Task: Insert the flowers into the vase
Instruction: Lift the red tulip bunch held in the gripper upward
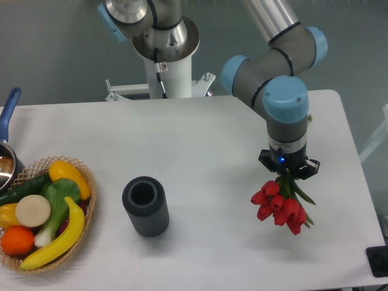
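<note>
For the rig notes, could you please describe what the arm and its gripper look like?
The arm is built of silver-grey metallic tubes joined by dark grey joints with light blue round caps. Its white pedestal carries a thin black cable. The gripper is black and compact, with a small blue light glowing on the wrist section just above it.

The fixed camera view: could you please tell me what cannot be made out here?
- Gripper fingers: their exact contact with the stems is hidden by the flowers.
- Vase interior: dark.
- Pot: cut by the left edge.
- Black object: cut by the right edge.
</note>
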Robot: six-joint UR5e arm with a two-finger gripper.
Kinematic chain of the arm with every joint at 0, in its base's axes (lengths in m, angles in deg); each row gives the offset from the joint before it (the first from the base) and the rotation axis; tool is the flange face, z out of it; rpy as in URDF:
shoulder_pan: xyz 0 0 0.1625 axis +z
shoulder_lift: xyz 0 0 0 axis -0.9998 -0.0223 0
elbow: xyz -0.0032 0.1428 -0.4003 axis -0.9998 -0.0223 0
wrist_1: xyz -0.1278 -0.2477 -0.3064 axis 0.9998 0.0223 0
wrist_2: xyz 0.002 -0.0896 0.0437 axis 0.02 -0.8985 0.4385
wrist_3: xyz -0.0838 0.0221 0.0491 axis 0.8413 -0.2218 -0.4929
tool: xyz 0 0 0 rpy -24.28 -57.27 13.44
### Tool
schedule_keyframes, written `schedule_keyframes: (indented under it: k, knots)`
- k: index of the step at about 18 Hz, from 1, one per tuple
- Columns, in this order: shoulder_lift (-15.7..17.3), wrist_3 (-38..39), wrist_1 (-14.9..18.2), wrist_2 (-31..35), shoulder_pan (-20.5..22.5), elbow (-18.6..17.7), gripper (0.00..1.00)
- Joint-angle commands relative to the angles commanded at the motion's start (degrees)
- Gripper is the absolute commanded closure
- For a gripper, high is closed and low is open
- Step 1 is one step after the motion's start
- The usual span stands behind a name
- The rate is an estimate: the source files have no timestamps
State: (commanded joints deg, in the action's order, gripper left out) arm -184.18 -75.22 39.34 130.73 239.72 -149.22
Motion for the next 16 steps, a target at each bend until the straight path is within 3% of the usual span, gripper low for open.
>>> schedule_keyframes:
  k: [6,9,16]
  knots:
    - [0.1,0.2,-0.3,-1.0,-0.1,0.1,0.98]
    - [2.5,1.0,-0.7,-3.5,-0.1,1.0,0.98]
    - [6.5,4.4,-2.5,-18.4,-1.1,3.2,0.99]
